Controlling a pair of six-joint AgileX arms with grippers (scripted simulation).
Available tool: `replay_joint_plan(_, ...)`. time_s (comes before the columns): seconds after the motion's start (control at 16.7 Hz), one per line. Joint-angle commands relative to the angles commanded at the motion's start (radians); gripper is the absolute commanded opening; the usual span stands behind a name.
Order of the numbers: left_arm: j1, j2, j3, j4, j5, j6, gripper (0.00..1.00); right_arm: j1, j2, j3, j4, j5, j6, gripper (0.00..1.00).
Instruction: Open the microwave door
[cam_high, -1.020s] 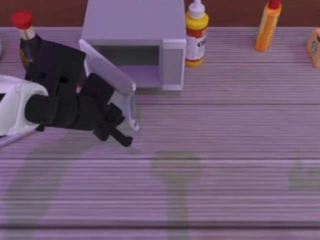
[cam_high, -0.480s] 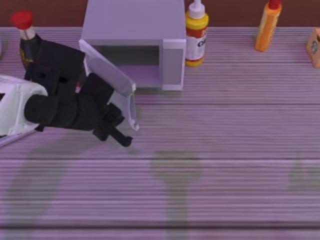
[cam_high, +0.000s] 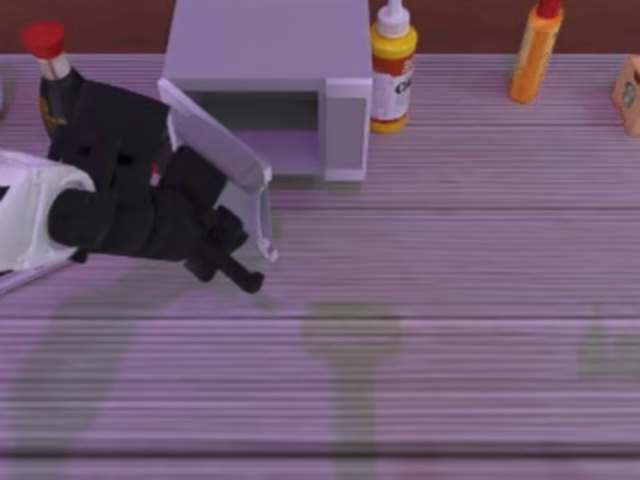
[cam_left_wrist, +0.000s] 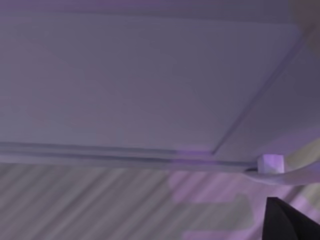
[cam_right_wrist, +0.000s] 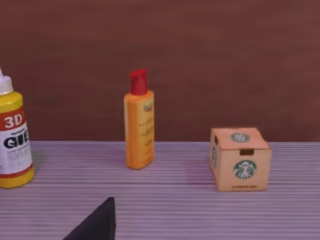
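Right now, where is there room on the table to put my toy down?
The big near part of the table, in front of the microwave, is bare. So is the gap between the yellow bottle and the orange bottle. It is crowded at the left, where the left gripper sits by the open microwave door.

I see a yellow glue bottle (cam_high: 392, 68) at twelve o'clock, an orange bottle (cam_high: 535, 52) at one, a small brown carton (cam_high: 628, 95) at two, a red-capped dark bottle (cam_high: 52, 76) at ten.
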Motion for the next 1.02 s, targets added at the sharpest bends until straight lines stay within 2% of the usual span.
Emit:
replay_joint_plan(0.42,0.000,0.000,0.000,0.000,0.000,0.000,0.00,0.000,0.000,0.000,0.000,0.000,0.000,1.00)
replay_joint_plan(1.02,0.000,0.000,0.000,0.000,0.000,0.000,0.75,0.000,0.000,0.000,0.000,0.000,0.000,1.00)
